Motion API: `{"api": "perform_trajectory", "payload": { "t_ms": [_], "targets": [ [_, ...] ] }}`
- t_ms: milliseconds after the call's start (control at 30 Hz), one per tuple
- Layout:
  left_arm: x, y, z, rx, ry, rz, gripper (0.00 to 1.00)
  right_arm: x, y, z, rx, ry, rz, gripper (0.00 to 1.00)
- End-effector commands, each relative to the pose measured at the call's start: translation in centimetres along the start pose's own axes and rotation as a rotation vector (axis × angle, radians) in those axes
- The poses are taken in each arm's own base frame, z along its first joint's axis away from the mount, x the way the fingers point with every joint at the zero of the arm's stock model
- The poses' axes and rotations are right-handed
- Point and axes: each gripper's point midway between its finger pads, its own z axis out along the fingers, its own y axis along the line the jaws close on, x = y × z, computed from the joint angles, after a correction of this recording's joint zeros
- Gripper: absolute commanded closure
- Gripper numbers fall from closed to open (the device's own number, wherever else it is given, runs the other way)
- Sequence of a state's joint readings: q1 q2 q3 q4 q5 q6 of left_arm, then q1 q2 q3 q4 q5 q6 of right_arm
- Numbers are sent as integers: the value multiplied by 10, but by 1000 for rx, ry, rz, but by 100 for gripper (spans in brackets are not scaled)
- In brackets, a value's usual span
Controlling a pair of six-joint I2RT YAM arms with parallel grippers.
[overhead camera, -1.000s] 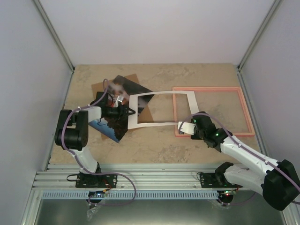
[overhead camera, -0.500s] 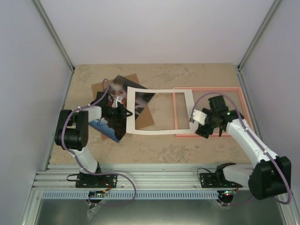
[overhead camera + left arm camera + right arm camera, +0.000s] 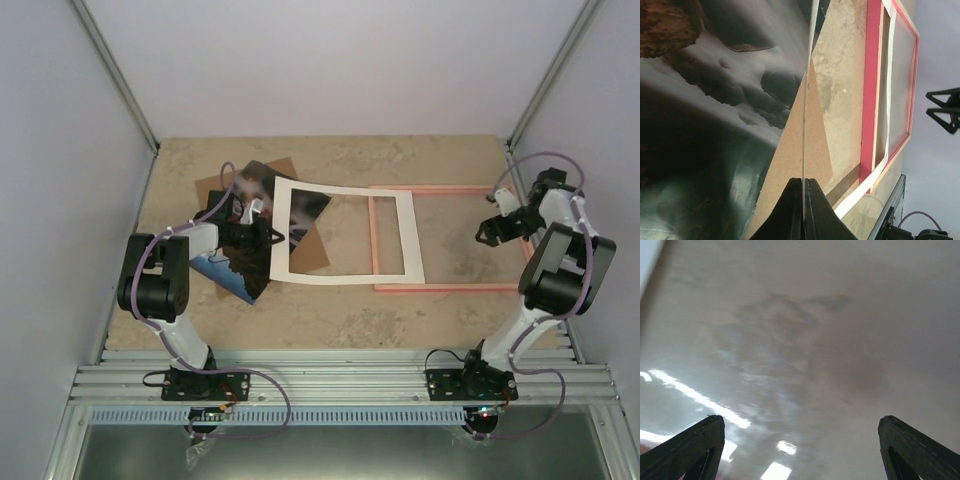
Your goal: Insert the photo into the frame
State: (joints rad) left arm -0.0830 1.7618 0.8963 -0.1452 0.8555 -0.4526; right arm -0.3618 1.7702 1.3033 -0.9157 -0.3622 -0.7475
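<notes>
Photo: I find the glossy rectangular dark print (image 3: pixel 232 272) at the left of the stone-pattern counter (image 3: pixel 330 325). It lies partly over the plain brown backing board (image 3: pixel 310 252) and is not in the frame.
Left jaws: the left gripper (image 3: pixel 803 182) is clamped on the mat's left edge. The wrist view shows the sheet edge-on between the tips.
Right jaws: the right gripper (image 3: pixel 494 228) stands wide apart and holds nothing, above the frame's right end.
Frame: the thin bright pink rectangular frame (image 3: pixel 450 188) lies flat at the right.
Obstruction: the white card mat with cut-out window (image 3: pixel 345 277) covers the print's frame-side corner and the frame's left side.
Step in hand, my judgement: holding the mat by its left edge.
Method: I would draw the mat off the print slowly. I would carry it low and level, since a sheet pinched at one edge droops. The free right arm should clear the mat before lowering.
Risk: dragging the print along, or creasing the mat.
</notes>
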Motion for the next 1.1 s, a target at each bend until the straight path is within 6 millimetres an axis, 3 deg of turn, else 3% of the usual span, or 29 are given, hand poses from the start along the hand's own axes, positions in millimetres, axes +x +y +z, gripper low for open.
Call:
{"api": "perform_trajectory", "payload": {
  "t_ms": [0, 133, 233, 367, 533, 733, 1067],
  "targets": [
    [-10, -20, -6, 11, -35, 89, 100, 10, -57, -7, 55, 23, 162, 17],
    [-7, -20, -6, 11, -35, 91, 100, 21, -108, -8, 133, 52, 192, 28],
    [-7, -21, -7, 13, -39, 94, 100, 32, -133, -8, 198, 90, 202, 36],
    [-7, -22, -8, 12, -42, 98, 100, 43, -152, -3, 257, 139, 208, 45],
    [-6, -22, -9, 14, -41, 97, 100, 54, -164, 6, 295, 172, 217, 47],
    [-4, -21, -8, 16, -36, 97, 100, 59, -156, 24, 221, 171, 249, 56],
    [-10, -38, -16, 46, -55, 144, 100, 58, -110, 47, 9, 138, 333, 81]
  ]
}}
